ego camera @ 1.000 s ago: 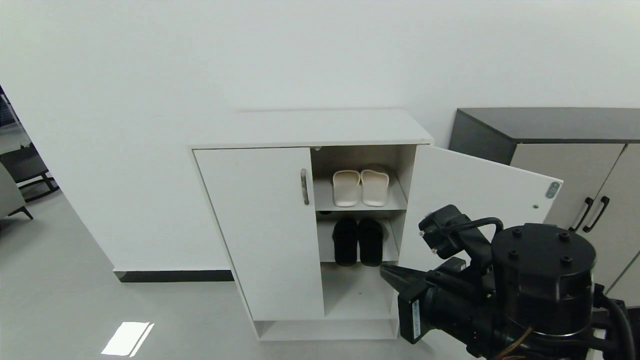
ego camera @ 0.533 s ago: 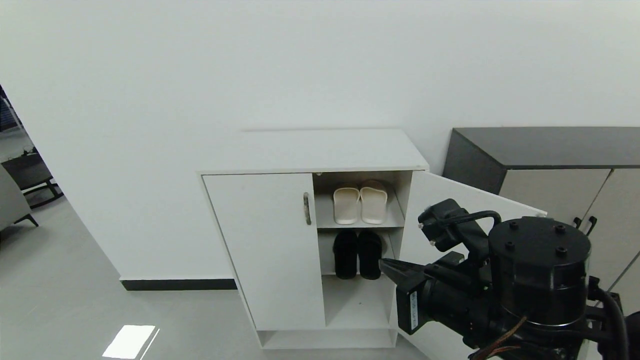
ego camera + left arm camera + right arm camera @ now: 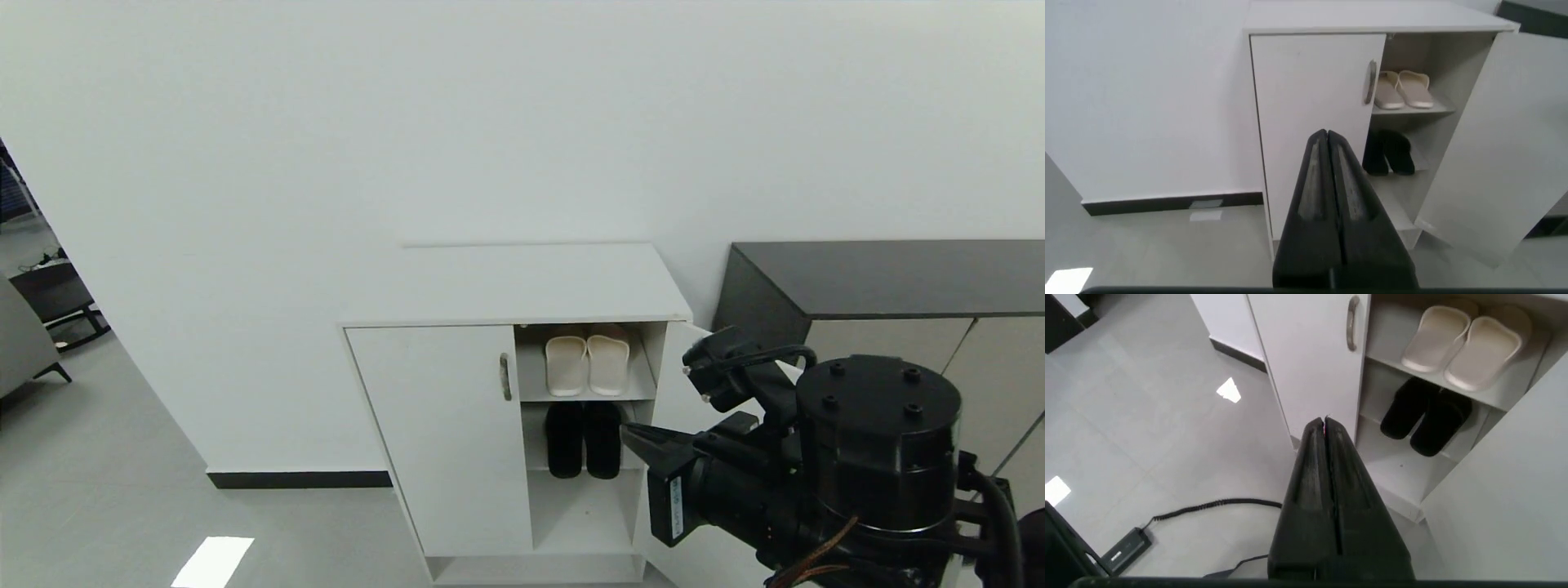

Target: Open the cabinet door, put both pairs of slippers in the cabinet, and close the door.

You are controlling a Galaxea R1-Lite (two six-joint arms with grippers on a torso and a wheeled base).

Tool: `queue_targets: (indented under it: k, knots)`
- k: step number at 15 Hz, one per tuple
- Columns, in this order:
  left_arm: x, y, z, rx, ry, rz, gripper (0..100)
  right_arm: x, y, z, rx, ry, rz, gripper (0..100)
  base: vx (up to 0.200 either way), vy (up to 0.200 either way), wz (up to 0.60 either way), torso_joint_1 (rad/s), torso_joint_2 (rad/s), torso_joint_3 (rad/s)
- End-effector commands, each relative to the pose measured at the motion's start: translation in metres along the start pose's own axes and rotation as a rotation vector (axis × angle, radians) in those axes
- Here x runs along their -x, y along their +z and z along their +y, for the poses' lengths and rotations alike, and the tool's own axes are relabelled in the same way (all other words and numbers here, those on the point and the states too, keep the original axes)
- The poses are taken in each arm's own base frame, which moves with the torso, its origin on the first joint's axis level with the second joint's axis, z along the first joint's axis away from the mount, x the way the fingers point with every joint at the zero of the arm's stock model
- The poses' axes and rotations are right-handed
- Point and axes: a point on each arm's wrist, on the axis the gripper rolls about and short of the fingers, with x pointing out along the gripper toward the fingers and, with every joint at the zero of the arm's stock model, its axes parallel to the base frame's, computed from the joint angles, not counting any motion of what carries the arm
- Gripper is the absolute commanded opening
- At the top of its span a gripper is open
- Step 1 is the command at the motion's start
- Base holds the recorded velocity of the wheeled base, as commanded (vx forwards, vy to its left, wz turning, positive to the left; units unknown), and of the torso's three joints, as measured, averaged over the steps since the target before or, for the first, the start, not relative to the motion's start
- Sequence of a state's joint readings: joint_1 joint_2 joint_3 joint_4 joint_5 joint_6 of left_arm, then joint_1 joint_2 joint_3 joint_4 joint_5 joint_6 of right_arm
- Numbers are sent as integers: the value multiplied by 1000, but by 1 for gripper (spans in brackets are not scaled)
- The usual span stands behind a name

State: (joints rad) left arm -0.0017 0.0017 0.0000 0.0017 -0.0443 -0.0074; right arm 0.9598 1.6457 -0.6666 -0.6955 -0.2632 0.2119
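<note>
Left gripper, fingers pressed together, faces the open cabinet: cream slippers above black slippers.

Nothing legible shows; the small white label on the side of the right gripper carries print too tiny to read.

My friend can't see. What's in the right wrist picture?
A shut black gripper points toward a white wooden cabinet with one door open. Inside, a pair of cream slippers sits on the upper shelf, with a pair of black slippers below them. A black cable lies on the grey floor.
</note>
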Motion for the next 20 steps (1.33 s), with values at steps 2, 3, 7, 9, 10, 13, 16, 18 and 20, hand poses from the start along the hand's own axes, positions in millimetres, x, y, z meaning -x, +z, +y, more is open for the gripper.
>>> queue_targets:
  k: [2,3,7,9,10,13,16,18,20]
  knots:
    - [0,0,0,0,0,0,0,1,-1,0,0,1,3,0,0,0,0,281,-598,-310]
    - [0,0,0,0,0,0,0,0,-2,0,0,2,7,0,0,0,0,188,-437,-212]
    - [0,0,0,0,0,0,0,1,-4,-1,2,0,12,0,-150,0,0,51,-75,-47]
    - [0,0,0,0,0,0,0,0,-6,-1,7,-1,20,0,-200,0,0,10,-5,2]
    - [0,0,0,0,0,0,0,-1,-7,-2,16,-6,26,0,-200,0,0,-12,-12,-2]
    - [0,0,0,0,0,0,0,-9,-3,-34,-4,-80,28,0,0,0,0,0,0,0]
    - [0,0,0,2,0,0,0,-10,7,-94,23,-162,-3,0,0,0,0,0,0,0]
    - [0,0,0,2,0,0,0,-10,12,-123,10,-251,-33,0,0,0,0,0,0,0]
    - [0,0,0,3,0,0,0,-12,19,-165,-12,-363,-50,0,0,0,0,0,0,0]
